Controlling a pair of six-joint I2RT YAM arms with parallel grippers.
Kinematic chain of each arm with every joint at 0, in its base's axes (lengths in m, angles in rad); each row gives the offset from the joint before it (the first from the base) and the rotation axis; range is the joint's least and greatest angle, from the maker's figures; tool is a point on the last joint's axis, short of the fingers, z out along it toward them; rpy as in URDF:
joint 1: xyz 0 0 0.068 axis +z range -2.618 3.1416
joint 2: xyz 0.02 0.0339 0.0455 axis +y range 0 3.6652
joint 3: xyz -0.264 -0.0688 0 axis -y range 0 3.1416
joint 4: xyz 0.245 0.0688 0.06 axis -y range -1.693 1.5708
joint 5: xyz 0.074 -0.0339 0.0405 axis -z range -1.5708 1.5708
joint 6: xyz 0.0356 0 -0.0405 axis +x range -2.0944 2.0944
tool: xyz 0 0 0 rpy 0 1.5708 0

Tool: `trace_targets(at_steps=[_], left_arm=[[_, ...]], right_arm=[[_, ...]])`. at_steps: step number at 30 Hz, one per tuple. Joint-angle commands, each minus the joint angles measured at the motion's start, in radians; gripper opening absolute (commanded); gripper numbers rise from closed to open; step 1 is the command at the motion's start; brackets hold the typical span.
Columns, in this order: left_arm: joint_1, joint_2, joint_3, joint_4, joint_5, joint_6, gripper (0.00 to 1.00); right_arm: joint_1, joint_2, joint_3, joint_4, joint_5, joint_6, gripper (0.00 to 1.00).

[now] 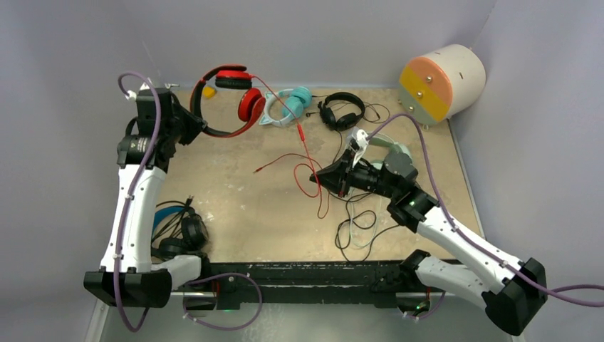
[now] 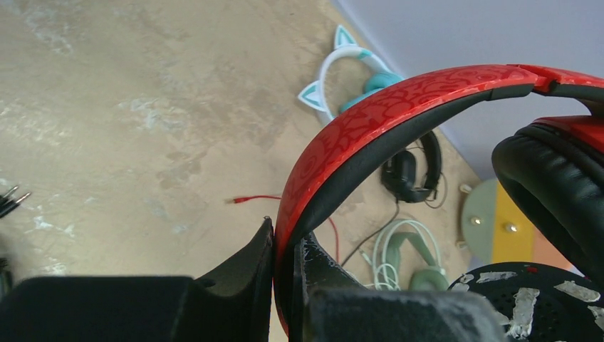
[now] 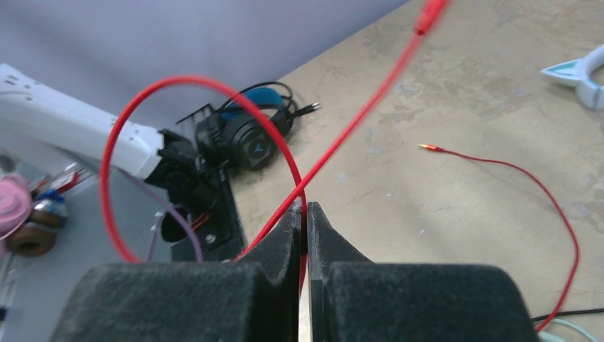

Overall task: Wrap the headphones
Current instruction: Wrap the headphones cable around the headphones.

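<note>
Far left of the big cream drum with its orange and yellow face (image 1: 443, 82), at the near edge of the tan mottled surface (image 1: 256, 221): black over-ear headphones with blue inner band (image 1: 179, 229), lying beside the left arm's base.

Next rightward, left end effector (image 2: 287, 231): jaws clamped tight on the patterned band of the red over-ear headphones (image 1: 241, 107), which hang in the air above the surface, well left of the drum.

Thin red cable (image 3: 358, 107): runs from the red headset toward the near side, plug end lying loose on the surface.

Teal cat-eared headphones (image 1: 288, 105): far edge, between the red headset and the drum.

Right end effector (image 3: 305, 208): jaws pressed together on the red cable, with a loop arching beside the fingers.

Small all-black headphones (image 1: 342, 110): far edge, near the drum's left.

Mint-green headphones (image 1: 400, 153): nearer than the drum, partly hidden behind the right arm.
</note>
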Motion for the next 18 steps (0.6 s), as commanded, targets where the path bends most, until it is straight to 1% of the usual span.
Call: trace_targets(at_steps=[1,4,8,10,13,15,18], left_arm=[[0.004,-0.115,-0.139,0.274,-0.069,-0.01,0.0],[0.005,-0.123,-0.205,0.329,-0.081,-0.018,0.0],[0.005,-0.097,-0.256,0.364,-0.081,-0.009,0.0],[0.004,-0.088,-0.292,0.399,-0.061,0.0,0.0],[-0.002,-0.092,-0.371,0.497,-0.015,0.026,0.0],[-0.034,-0.093,-0.404,0.528,-0.039,0.039,0.0],[-0.103,-0.088,-0.429,0.534,-0.114,0.057,0.0]], right_arm=[[0.013,0.016,0.163,-0.29,-0.128,-0.046,0.0],[0.065,0.042,0.245,-0.357,-0.172,-0.051,0.0],[0.144,0.066,0.357,-0.437,-0.167,-0.072,0.0],[0.16,0.088,0.428,-0.472,-0.168,-0.077,0.0],[0.175,0.133,0.518,-0.51,-0.16,-0.087,0.0],[0.178,0.167,0.574,-0.52,-0.153,-0.087,0.0],[0.18,0.24,0.67,-0.536,-0.15,-0.089,0.0]])
